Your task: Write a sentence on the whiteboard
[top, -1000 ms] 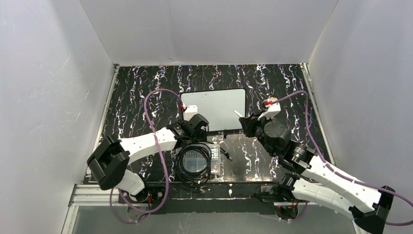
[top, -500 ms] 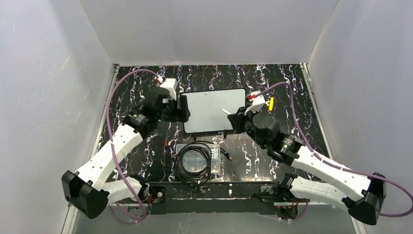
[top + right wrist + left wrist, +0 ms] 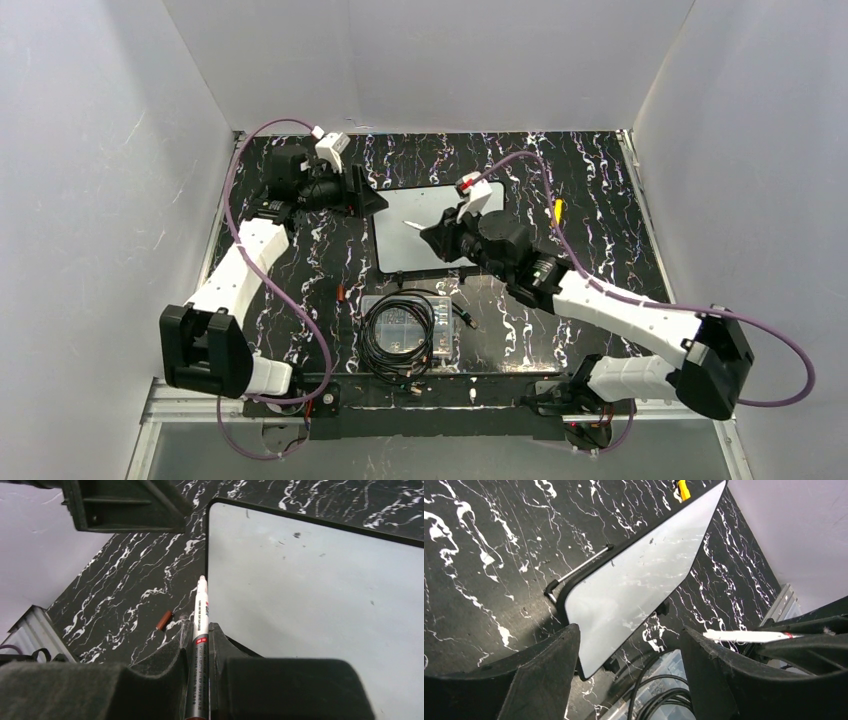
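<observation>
The whiteboard stands tilted in the middle of the table, white with a thin black rim. It carries no sentence, only a few small specks. My right gripper is shut on a white marker and holds it over the board's left part. In the right wrist view the marker points toward the board's left rim. My left gripper is open and empty at the board's far-left corner. In the left wrist view its jaws stand wide apart above the board.
A clear plastic box with coiled black cable stands in front of the board. A small brown marker cap lies to the board's left, also seen in the right wrist view. A yellow object lies right of the board.
My left arm has swung from the board's near-left corner to its far-left corner. My right gripper has carried the marker leftward across the board.
</observation>
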`<state>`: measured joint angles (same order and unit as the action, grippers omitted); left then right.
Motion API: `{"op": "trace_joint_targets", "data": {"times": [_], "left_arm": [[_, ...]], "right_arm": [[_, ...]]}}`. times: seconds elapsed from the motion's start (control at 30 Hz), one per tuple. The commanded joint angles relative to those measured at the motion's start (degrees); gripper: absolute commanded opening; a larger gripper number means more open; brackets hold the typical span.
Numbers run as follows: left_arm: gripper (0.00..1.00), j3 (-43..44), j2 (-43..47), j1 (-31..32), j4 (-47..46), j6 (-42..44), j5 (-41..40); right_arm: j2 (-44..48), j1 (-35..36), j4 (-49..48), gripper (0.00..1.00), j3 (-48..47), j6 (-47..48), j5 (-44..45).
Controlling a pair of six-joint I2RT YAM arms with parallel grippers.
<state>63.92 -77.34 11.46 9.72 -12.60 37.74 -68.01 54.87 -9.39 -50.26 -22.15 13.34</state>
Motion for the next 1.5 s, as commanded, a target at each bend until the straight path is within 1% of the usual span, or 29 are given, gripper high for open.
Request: {"op": "trace_joint_targets", "data": {"times": [0.0,0.13,0.3,0.57,0.73,0.87,1.03,1.17,1.23,1.3,1.47], "left_arm": [[0.68,0.0,-1.1,-1.9,-5.1,1.5,4.7],[0.62,0.6,-3.5,-2.0,-5.2,2.6,4.0],[0.61,0.9,-6.2,-2.0,-7.3,2.7,4.2],[0.55,2.1,-8.9,-2.0,-7.3,3.0,3.3],[0.55,1.9,-7.3,-2.1,-5.9,4.5,1.2],[0.56,2.0,-5.8,-2.1,-5.6,4.8,2.2],[0.59,0.6,-2.9,-3.7,-8.1,4.4,2.4],[0.61,1.3,-5.0,-5.5,-9.2,3.1,4.2],[0.62,2.3,-6.7,-5.5,-9.4,2.7,6.1],[0.63,3.0,-8.1,-5.5,-12.0,1.8,7.7],[0.64,6.7,-13.1,-5.4,-11.7,2.3,11.9]], "right_arm": [[-3.8,-1.6,-7.2,0.01,-3.8,-0.3,-6.4],[-7.3,-2.9,-9.5,0.01,-5.0,-0.7,-8.9],[-10.2,-4.2,-11.6,0.01,-6.0,-0.8,-10.1],[-13.9,-5.8,-13.7,0.01,-7.2,-0.7,-11.2],[-14.7,-6.2,-13.9,0.01,-7.7,-0.7,-11.4],[-14.4,-6.2,-13.7,0.01,-7.3,-0.6,-11.3],[-13.0,-6.2,-13.3,0.01,-6.2,-0.8,-11.4],[-11.8,-6.2,-13.0,0.01,-5.3,-0.8,-11.4],[-11.1,-6.2,-12.7,0.01,-5.0,-0.8,-11.6],[-10.5,-6.2,-12.6,0.01,-4.6,-0.8,-11.9],[-8.6,-6.2,-12.7,0.01,-3.3,-0.8,-12.8]]}}
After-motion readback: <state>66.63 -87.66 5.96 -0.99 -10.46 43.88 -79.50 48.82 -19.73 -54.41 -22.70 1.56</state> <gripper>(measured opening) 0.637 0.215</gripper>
